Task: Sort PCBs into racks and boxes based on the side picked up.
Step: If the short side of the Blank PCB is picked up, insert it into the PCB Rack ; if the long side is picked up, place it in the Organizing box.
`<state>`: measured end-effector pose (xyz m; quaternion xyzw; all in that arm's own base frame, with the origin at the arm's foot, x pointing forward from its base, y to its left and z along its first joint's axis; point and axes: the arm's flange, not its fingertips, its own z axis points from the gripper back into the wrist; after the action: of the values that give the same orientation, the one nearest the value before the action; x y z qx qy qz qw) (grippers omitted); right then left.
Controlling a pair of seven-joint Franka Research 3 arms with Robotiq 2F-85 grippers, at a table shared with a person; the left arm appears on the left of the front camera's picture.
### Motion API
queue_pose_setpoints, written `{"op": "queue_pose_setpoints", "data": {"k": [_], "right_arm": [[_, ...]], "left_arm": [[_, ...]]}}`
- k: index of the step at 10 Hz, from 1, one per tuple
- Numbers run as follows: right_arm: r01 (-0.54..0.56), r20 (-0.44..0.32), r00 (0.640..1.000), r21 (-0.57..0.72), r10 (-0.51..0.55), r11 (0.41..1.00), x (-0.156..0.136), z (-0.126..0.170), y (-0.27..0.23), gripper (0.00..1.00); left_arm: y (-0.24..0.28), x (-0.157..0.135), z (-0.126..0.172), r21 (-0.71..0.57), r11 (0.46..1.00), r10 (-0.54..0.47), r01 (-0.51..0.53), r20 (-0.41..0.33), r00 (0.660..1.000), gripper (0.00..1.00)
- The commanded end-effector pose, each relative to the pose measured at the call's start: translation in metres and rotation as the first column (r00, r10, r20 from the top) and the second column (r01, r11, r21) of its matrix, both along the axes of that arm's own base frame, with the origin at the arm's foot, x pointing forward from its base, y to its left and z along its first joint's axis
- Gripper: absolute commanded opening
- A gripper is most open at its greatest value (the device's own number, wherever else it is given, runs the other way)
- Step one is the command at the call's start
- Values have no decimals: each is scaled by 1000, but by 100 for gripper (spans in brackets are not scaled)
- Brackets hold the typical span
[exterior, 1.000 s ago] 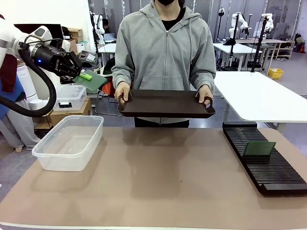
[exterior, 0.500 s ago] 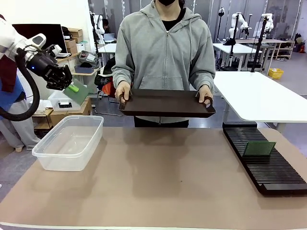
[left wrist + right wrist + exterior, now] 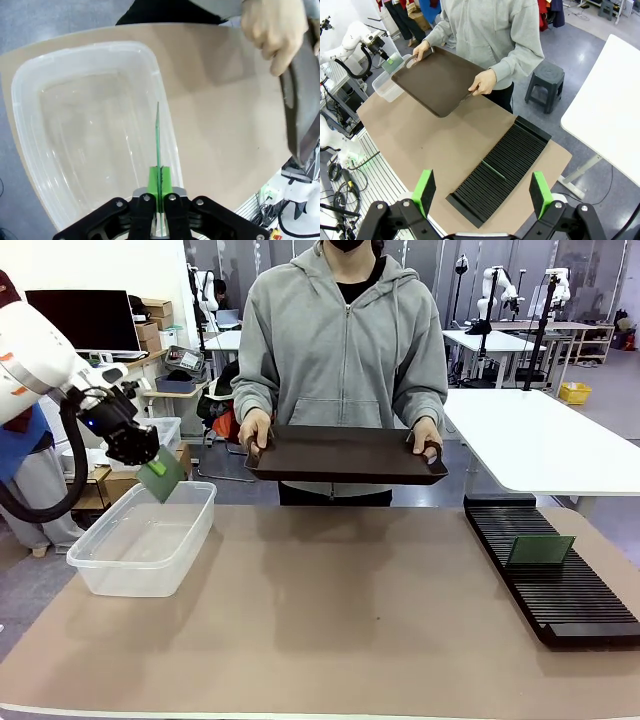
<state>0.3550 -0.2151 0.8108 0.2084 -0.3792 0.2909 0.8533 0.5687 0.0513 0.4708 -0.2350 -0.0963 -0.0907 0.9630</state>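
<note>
At the left of the frame the left gripper (image 3: 150, 462) pinches a PCB (image 3: 163, 478) above the clear box (image 3: 146, 538). At centre a person holds a brown tray (image 3: 345, 454). At lower right a second PCB (image 3: 540, 550) stands in the black rack (image 3: 548, 568). The right gripper (image 3: 482, 193) is spread wide.

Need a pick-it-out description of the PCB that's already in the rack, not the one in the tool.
Start at the long black slotted rack on the table's right side, by the robot's right arm. Partway along it, one green PCB stands on edge in a slot. The other PCB is pinched in the left tool above the clear tub.
</note>
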Motion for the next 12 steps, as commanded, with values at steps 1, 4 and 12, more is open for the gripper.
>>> {"op": "queue_pose_setpoints", "data": {"k": [1, 4, 12], "right_arm": [[-8, -1, 1000, 12, 8, 1000, -1, 0, 1, 100], [-8, -1, 1000, 12, 8, 1000, -1, 0, 1, 100], [-8, -1, 1000, 12, 8, 1000, -1, 0, 1, 100]], "left_arm": [[3, -2, -10, 31, 999, -42, 43, -30, 999, 3], [-3, -8, -17, 26, 996, 86, -85, -55, 995, 3], [-7, 13, -73, 150, 983, 119, -108, -70, 990, 3]]}}
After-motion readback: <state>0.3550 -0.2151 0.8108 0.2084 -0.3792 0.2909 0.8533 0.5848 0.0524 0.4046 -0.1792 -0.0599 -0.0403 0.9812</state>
